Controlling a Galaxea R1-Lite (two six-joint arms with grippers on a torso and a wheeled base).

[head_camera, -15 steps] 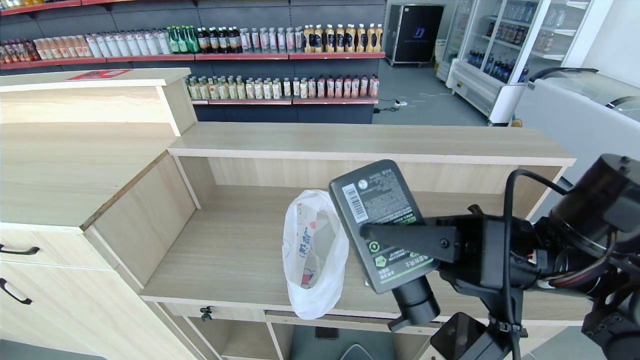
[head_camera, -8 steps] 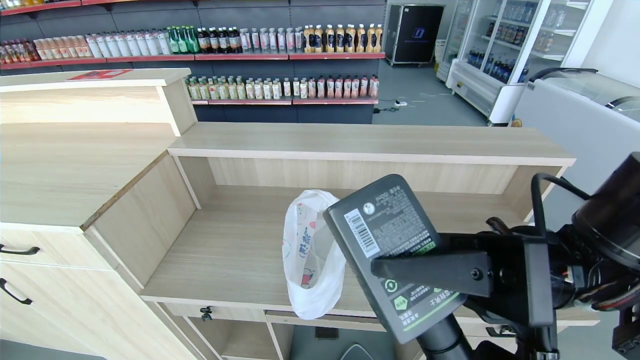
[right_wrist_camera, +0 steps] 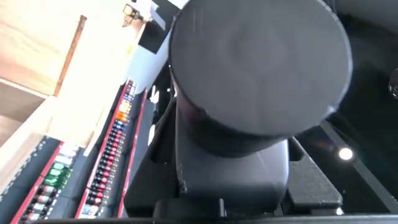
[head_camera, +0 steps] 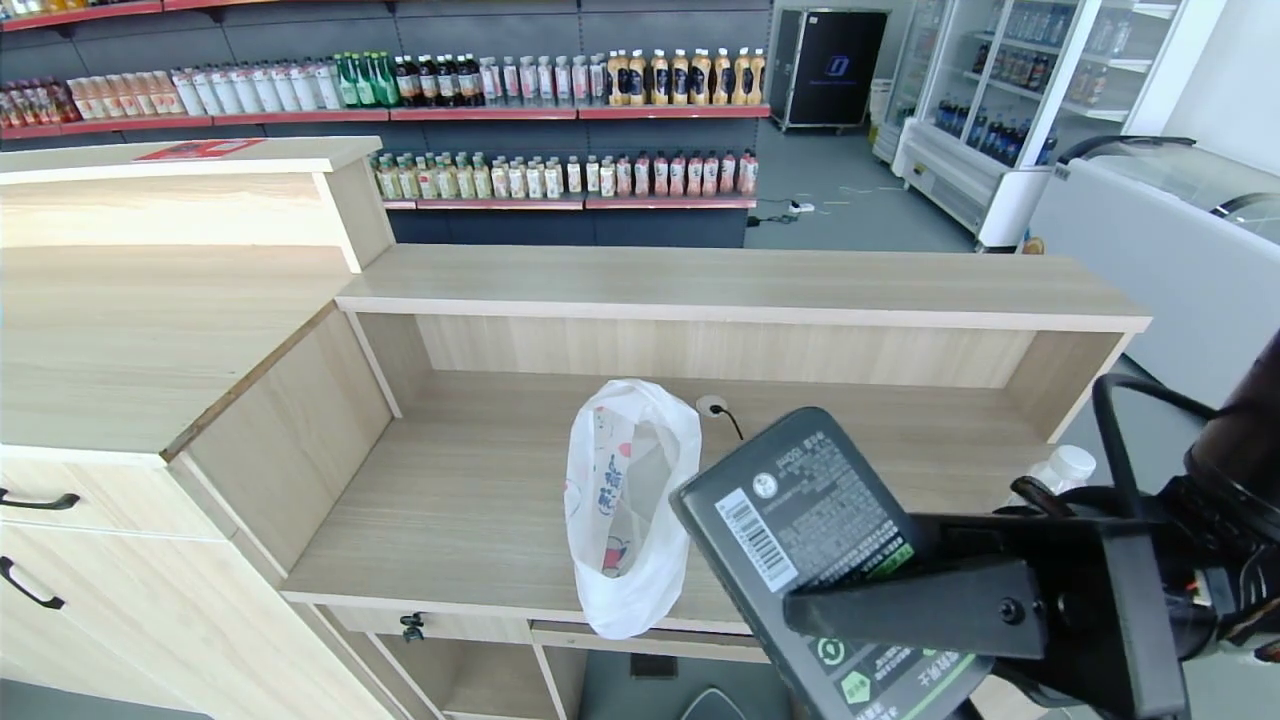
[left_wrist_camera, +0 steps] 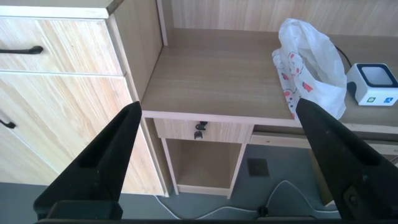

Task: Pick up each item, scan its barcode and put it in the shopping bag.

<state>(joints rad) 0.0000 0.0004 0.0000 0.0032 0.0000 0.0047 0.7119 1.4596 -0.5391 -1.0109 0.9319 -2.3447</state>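
Black bottle (head_camera: 800, 500), clamped between right fingers (head_camera: 900, 612)

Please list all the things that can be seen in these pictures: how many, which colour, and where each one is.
shopping bag: one, white with red and blue print, standing on the lower desk of the wooden counter.
black bottle: one, black with a white barcode label, held in the air right of the bag.
scanner: one, white with a dark window, on the desk beside the bag.
small bottle: one, pale with a white cap, at the desk's right end.
cable: one, black, on the desk behind the bag.
shelf bottles: many, mixed colours, on red-edged shelves behind the counter.
drawer handles: two, black, on the left cabinet.
left gripper: black, open, empty.
right gripper: black, shut on the black bottle.
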